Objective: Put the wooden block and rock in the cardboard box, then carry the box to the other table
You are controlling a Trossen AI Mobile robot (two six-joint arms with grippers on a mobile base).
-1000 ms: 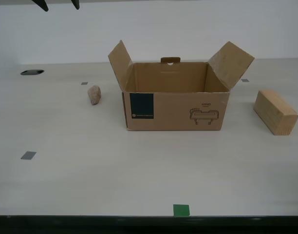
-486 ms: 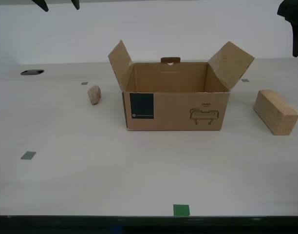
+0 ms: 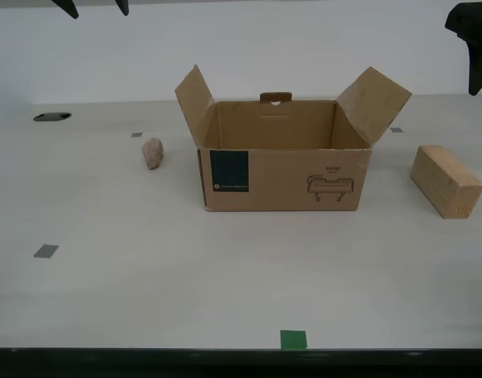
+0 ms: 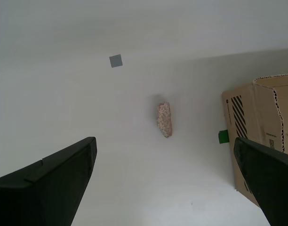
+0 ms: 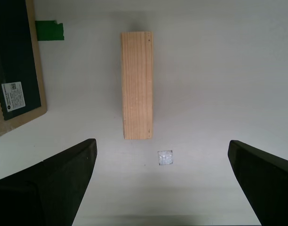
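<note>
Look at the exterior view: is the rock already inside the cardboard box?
No, the rock lies on the table, apart from the cardboard box, toward the exterior view's left.

Counter (image 3: 186,283): smooth off-white top, dark front edge. Grey tape squares: one (image 3: 46,251) toward ext. view's left, near front; a smaller one (image 3: 136,135) further back; another (image 3: 396,130) toward ext. view's right, at back. Green tape mark (image 3: 293,339) at front edge, roughly centre. Dark oval hole (image 3: 52,116) far back, ext. view's left. Plain white wall (image 3: 304,39) behind.
</note>
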